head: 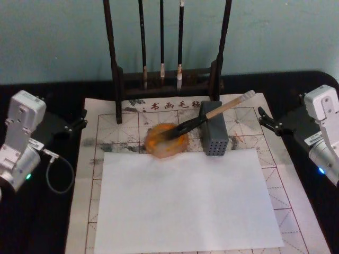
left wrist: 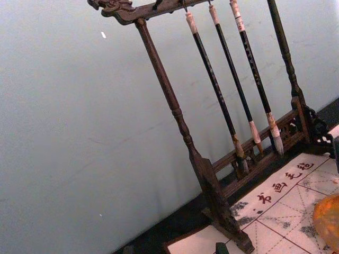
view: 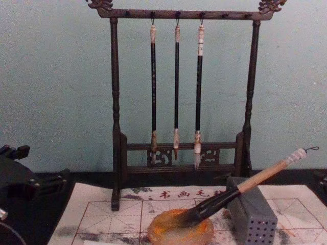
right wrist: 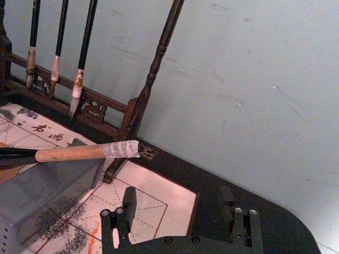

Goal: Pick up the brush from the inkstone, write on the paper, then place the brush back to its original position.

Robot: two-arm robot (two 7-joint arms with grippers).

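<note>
— Red-gridded paper (head: 87,159) covers the dark table, smudged grey toward its far edge; a plain white sheet (head: 180,201) lies over its near part.
— Rack?
— Dark wooden rack (view: 115,102) stands at the paper's far edge; three slim brushes (view: 176,87) hang from its top bar.
— Grippers?
— Left gripper (head: 78,121) sits off the paper's left edge; jaws spread wide. Right gripper (right wrist: 178,193) sits off the right edge; jaws spread wide, empty.
— Task things?
— Grey block (head: 213,135) stands just right of the inkstone (head: 164,148), both on the paper beyond the white sheet; brush (head: 212,112) rests with its bristles in the inkstone, handle leaning across the block's top, pale capped end raised toward the right.
</note>
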